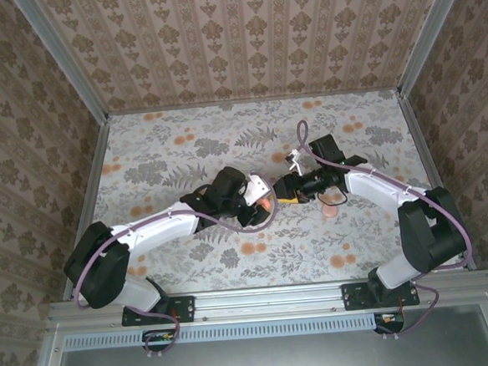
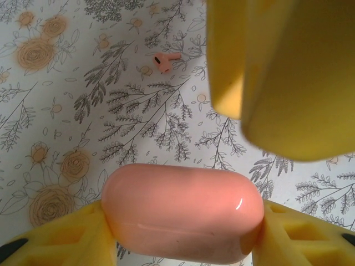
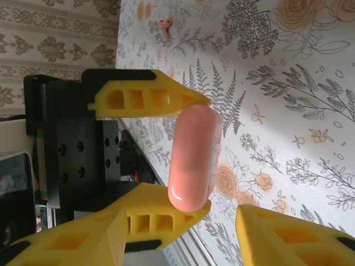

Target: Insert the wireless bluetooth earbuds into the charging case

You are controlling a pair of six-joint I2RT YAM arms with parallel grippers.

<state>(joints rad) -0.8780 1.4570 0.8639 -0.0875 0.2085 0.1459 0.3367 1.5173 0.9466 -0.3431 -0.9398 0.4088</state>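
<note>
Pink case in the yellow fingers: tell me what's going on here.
The left gripper is clamped on the charging case, gripping it by its two ends. The lid looks closed. The right gripper hangs close by, open and empty, pointed toward the case. One earbud lies loose on the flowered table beyond them, not yet in the case.

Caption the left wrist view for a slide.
Left claw grips a coral-pink rounded plastic charging case; one small pink earbud lies on floral tabletop.
</note>
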